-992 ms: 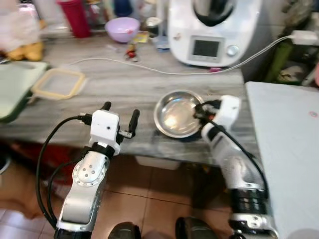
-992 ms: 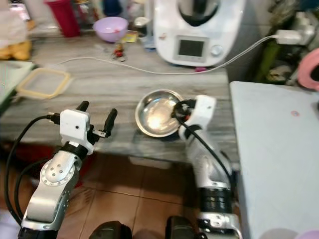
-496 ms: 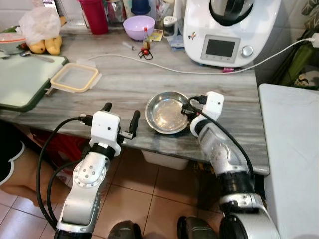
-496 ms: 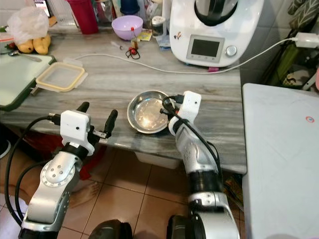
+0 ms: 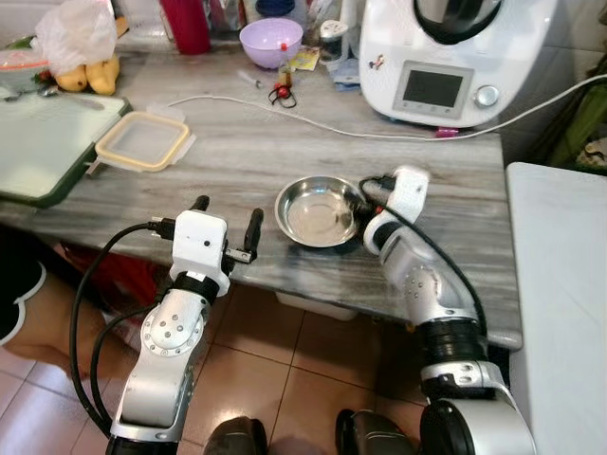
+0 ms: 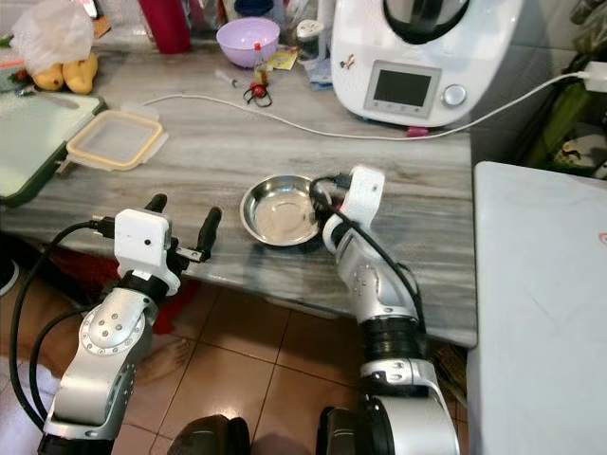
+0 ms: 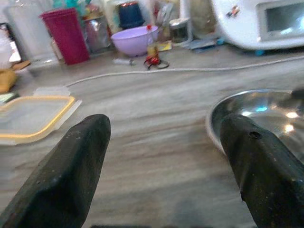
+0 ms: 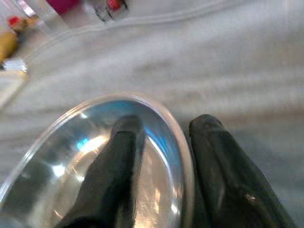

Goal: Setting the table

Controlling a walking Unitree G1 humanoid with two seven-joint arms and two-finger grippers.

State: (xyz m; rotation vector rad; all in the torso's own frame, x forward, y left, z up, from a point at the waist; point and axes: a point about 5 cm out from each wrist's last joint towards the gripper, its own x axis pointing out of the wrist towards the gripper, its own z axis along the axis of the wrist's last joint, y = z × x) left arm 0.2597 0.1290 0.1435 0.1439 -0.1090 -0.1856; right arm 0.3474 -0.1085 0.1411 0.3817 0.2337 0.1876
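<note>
A shiny steel bowl (image 5: 318, 210) sits on the grey wood-grain counter (image 5: 228, 161), close to its front edge. My right gripper (image 5: 366, 195) is at the bowl's right rim, one finger (image 8: 116, 156) inside the bowl and the other (image 8: 223, 166) outside, open around the rim. My left gripper (image 5: 228, 210) hovers open at the counter's front edge, left of the bowl, with nothing between its fingers. In the left wrist view the bowl (image 7: 266, 109) lies just beyond the finger on that side.
A yellow-rimmed lid (image 5: 142, 140) and a green board (image 5: 43, 133) lie at the left. A white kitchen machine (image 5: 446, 57) stands at the back, its cable (image 5: 285, 114) crossing the counter. A purple bowl (image 5: 270, 40) and red cup (image 5: 190, 24) stand behind. A white table (image 5: 560, 256) adjoins on the right.
The whole view has shifted and sharpened, so the camera moved. My right gripper stays on the bowl's rim. The left arm holds the same pose.
</note>
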